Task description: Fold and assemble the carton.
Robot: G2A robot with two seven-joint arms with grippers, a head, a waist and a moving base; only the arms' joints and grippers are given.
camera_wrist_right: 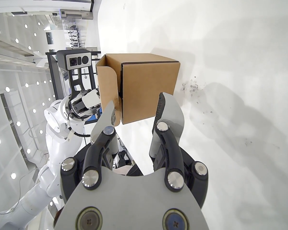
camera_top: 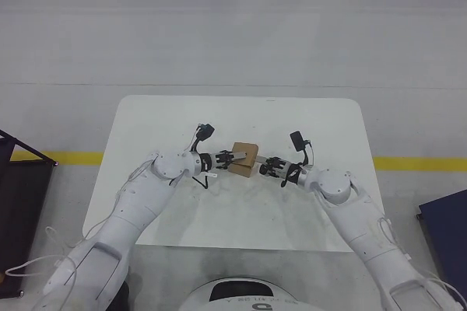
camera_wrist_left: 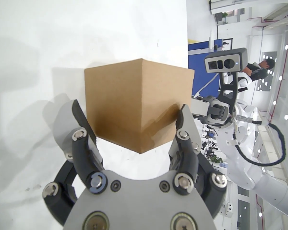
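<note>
White table (camera_top: 140,124) carries the carton (camera_top: 245,155) near its middle, between the two arms; it rests on the top. Its body is squared up, but one flap (camera_wrist_right: 106,84) stands out, untucked, at the end facing the right arm. At the opposite end the left gripper (camera_wrist_left: 129,106) loosely straddles a corner, wide open, with a pad beside each adjoining face. The right gripper (camera_wrist_right: 136,100) has its fingers about half open, straddling the near corner, one tip against the flap and the other just beside the closed face. The step in hand looks like closing that flap. The left should steady the carton while the right sweeps the flap inward along its crease, pushing near the free edge without crushing the wall.
</note>
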